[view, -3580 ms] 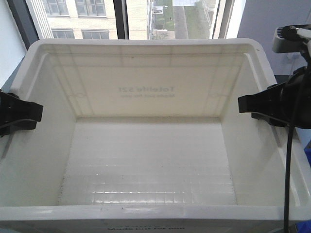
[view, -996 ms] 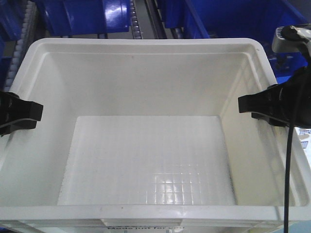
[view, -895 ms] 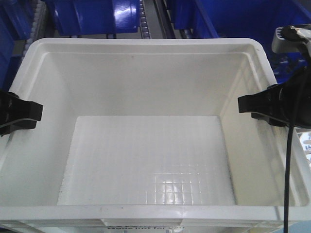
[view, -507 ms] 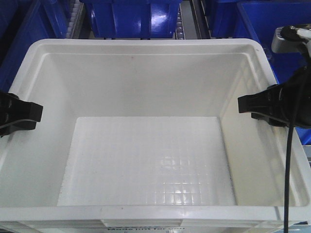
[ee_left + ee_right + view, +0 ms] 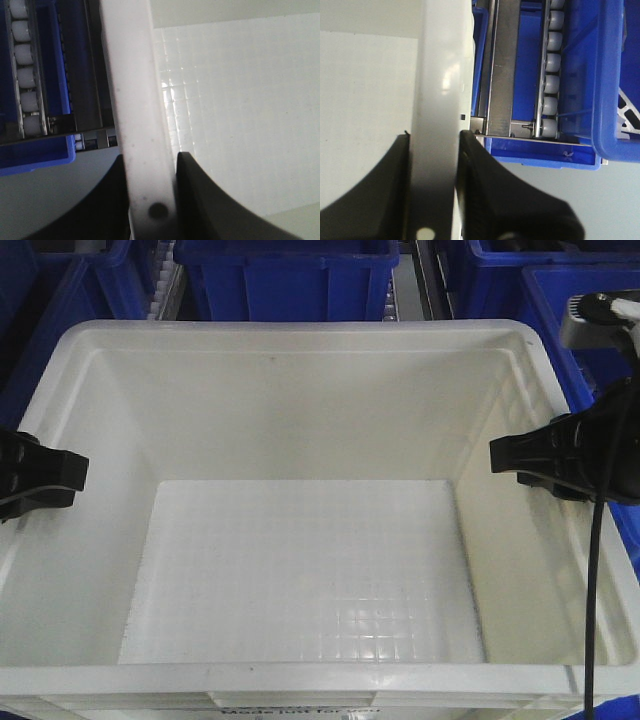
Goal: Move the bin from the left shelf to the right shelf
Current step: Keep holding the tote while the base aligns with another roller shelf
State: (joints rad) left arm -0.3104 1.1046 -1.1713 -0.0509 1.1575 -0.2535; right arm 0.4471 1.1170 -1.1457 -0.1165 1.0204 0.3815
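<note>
The bin [image 5: 300, 410] is a large white tote with a grid floor, and it fills the front view. It is empty, and part of its black print shows at the bottom edge. My left gripper [image 5: 50, 472] is shut on its left wall rim, and my right gripper [image 5: 518, 455] is shut on its right wall rim. In the left wrist view the black jaws of the left gripper [image 5: 150, 159] press both sides of the white rim [image 5: 130, 75]. The right wrist view shows the right gripper [image 5: 435, 136] clamping the rim [image 5: 442, 60] the same way.
Dark blue bins [image 5: 285, 280] stand just beyond the tote's far rim, and another blue bin [image 5: 590, 310] is at the right. White roller rails [image 5: 550, 75] and a metal frame run beside the tote's right wall. More rollers [image 5: 25, 75] lie along its left wall.
The background behind the tote went from a window to shelf rollers and blue bins, which have shifted right and now sit squarely ahead. Both grips on the rims are unchanged.
</note>
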